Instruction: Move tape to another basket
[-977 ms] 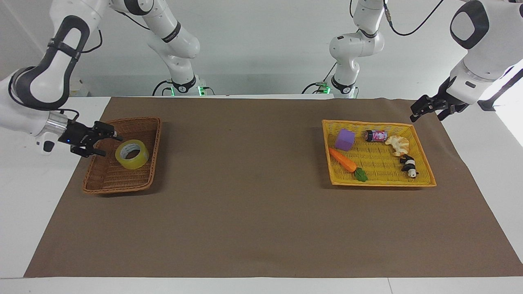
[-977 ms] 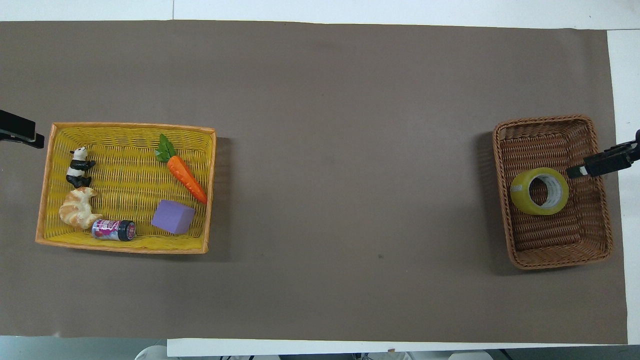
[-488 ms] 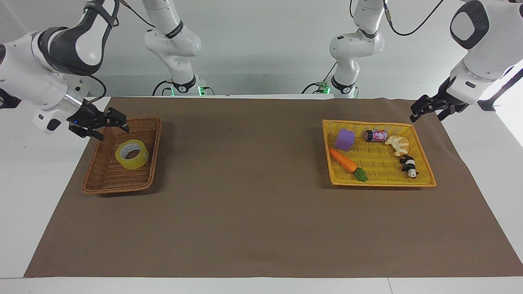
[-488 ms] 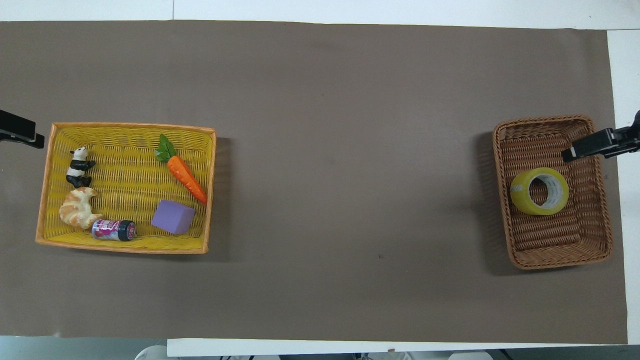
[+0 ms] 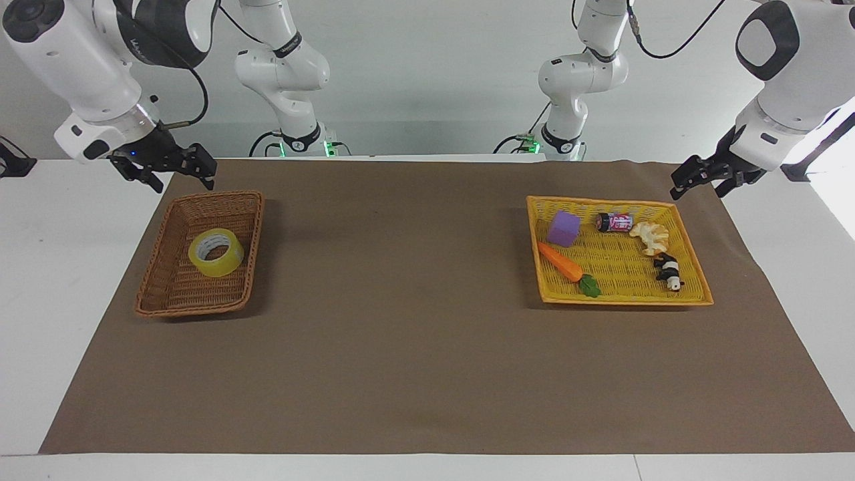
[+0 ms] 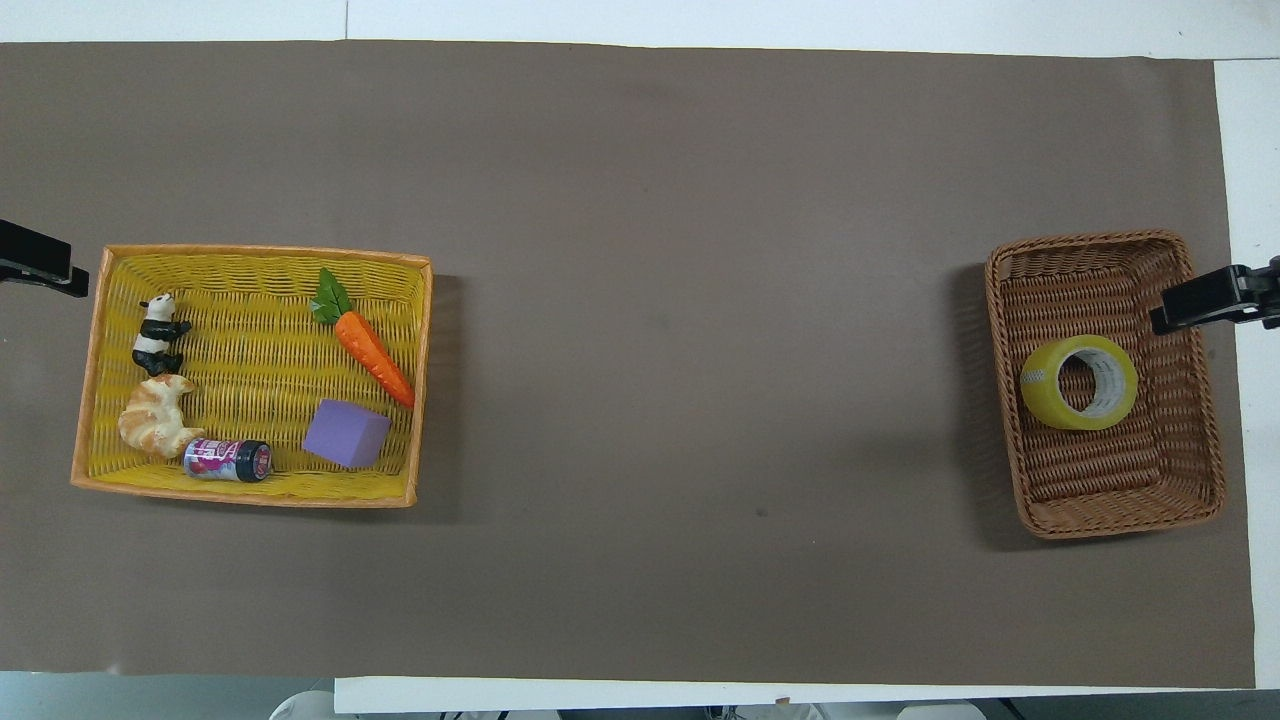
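Note:
The tape, a yellow roll, lies flat inside the brown wicker basket at the right arm's end of the table. My right gripper is open and holds nothing. It hangs raised over the basket's outer rim, clear of the tape. My left gripper is open with nothing in it. It waits in the air just outside the yellow basket, over the mat at the left arm's end.
The yellow basket holds a purple cube, a carrot, a small can, a croissant and a panda figure. A brown mat covers the table between the two baskets.
My right gripper has risen out of the brown basket and drawn back toward the robots, leaving the tape lying there. The left arm has not moved.

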Robot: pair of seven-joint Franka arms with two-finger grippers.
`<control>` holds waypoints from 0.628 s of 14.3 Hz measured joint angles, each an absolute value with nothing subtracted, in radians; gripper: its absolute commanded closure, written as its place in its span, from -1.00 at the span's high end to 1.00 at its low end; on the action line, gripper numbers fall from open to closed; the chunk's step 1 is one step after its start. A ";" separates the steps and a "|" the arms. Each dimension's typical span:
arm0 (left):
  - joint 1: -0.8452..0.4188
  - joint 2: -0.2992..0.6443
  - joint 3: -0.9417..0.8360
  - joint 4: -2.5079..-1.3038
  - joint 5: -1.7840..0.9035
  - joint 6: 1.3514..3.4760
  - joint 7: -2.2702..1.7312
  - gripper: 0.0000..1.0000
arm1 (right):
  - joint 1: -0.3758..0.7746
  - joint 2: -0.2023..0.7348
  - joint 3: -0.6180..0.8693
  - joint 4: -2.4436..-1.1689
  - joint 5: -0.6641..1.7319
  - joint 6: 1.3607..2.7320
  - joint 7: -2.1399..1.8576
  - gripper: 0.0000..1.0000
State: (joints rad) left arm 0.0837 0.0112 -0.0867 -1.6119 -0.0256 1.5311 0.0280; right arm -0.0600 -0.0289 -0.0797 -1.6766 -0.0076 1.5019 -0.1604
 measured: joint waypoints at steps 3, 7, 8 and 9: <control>0.084 0.011 -0.087 -1.612 -0.026 1.531 0.028 0.99 | -0.060 -0.014 -0.081 -1.656 -0.011 1.486 -0.117 1.00; 0.082 0.000 -0.093 -1.612 -0.026 1.494 0.028 1.00 | -0.063 0.016 -0.089 -1.594 -0.011 1.452 -0.105 1.00; 0.082 -0.007 -0.095 -1.611 -0.026 1.482 0.028 0.99 | -0.064 0.022 -0.089 -1.585 -0.012 1.452 -0.105 1.00; 0.082 -0.017 -0.095 -1.611 -0.026 1.474 0.028 0.99 | -0.064 0.026 -0.089 -1.580 -0.014 1.452 -0.105 1.00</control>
State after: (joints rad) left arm 0.0824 -0.0166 -0.0951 -1.6113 -0.0256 1.4738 0.0280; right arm -0.0637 0.0255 -0.0891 -1.5796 -0.0143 1.4523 -0.1045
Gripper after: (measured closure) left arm 0.000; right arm 0.000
